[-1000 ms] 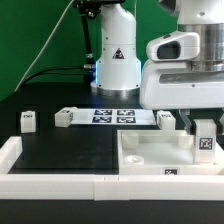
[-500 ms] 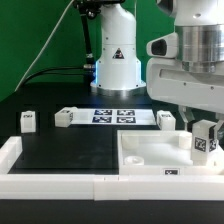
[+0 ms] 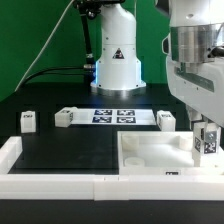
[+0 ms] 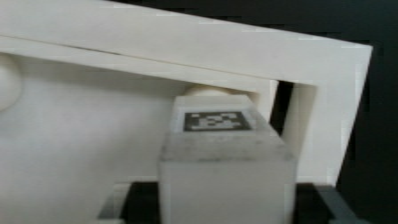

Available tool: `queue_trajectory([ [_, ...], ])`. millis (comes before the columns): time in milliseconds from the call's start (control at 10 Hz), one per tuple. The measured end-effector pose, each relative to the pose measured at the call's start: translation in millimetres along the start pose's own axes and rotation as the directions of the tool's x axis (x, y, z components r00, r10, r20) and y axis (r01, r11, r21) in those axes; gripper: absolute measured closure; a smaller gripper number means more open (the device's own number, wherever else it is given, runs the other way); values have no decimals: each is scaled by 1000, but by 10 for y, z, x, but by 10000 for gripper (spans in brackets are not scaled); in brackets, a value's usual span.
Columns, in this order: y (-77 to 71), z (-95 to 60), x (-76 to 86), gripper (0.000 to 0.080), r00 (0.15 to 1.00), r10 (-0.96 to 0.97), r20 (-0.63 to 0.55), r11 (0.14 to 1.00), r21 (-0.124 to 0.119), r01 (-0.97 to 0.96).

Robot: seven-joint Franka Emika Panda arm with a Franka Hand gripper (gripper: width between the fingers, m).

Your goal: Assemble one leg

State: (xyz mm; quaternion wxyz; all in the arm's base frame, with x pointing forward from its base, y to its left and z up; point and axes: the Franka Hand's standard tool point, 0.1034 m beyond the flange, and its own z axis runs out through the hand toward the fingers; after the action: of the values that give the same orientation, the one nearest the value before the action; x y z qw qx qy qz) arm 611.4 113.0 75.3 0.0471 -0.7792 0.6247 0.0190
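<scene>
My gripper (image 3: 208, 132) is shut on a leg (image 3: 210, 141), a small white block with a black-and-white tag. I hold it upright over the front right corner of the large white tray-like piece (image 3: 150, 156). In the wrist view the leg (image 4: 217, 150) runs between my gripper's (image 4: 222, 206) dark fingers (image 4: 143, 205), its round tip at the tray piece's corner (image 4: 294, 95). I cannot tell whether the tip touches the corner socket. Three more legs lie on the table: one at the far left (image 3: 28, 121), one (image 3: 64, 117) beside the marker board, one (image 3: 166, 119) behind the tray piece.
The marker board (image 3: 113, 116) lies flat in front of the robot base (image 3: 117, 62). A white raised border (image 3: 60, 186) runs along the front edge and the left side of the black table. Cables hang at the back left.
My gripper and the leg it holds have turned almost in place, over the tray piece's right corner. The other legs have not moved.
</scene>
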Motion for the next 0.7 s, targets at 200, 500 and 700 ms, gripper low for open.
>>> queue_trajectory([
  [200, -3, 2, -27, 323, 997, -72, 1, 997, 0, 72],
  [500, -9, 1, -55, 159, 872, -490, -1, 872, 0, 490],
  [700, -7, 3, -59, 152, 713, -701, -6, 713, -10, 701],
])
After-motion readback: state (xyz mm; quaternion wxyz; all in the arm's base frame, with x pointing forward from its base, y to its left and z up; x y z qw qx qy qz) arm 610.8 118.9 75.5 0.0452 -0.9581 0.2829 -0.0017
